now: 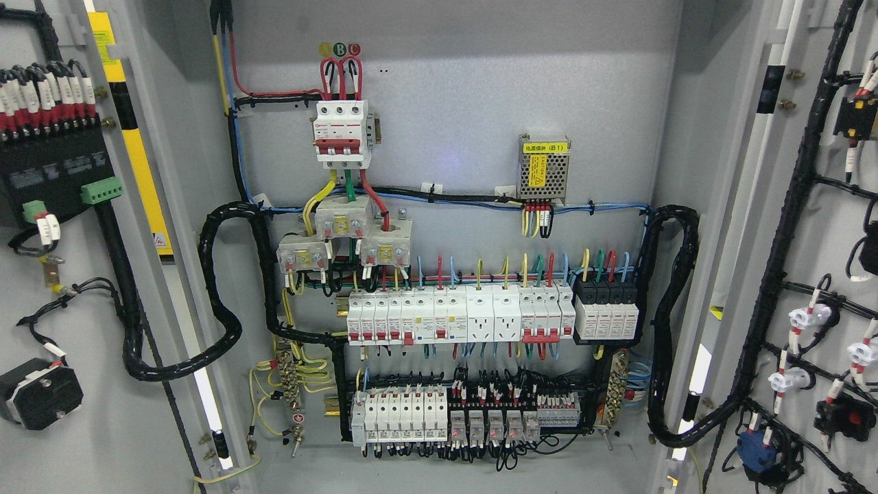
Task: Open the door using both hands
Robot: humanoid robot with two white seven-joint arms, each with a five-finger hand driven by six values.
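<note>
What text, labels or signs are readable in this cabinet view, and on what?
"B": green round sticker above the main breaker; the red sticker beside it reads "C"; the yellow one is unreadable.
"(B1)": end of the yellow label on the mesh power supply; characters before it too blurred.
Warning triangle: red-and-white sign low on the left door's yellow strip.
Breaker brands, wire markers: too small.

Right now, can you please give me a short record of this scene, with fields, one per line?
place: open electrical cabinet, seen from the front
left door: swung open, inner side with wiring visible
right door: swung open, inner side with wiring visible
top of back panel: three-pole breaker with red levers
right of it: small metal module with yellow label
middle row: white breakers and sockets
bottom row: more breakers and relays
robot hands: none in view
task state: both doors already stand open
</note>
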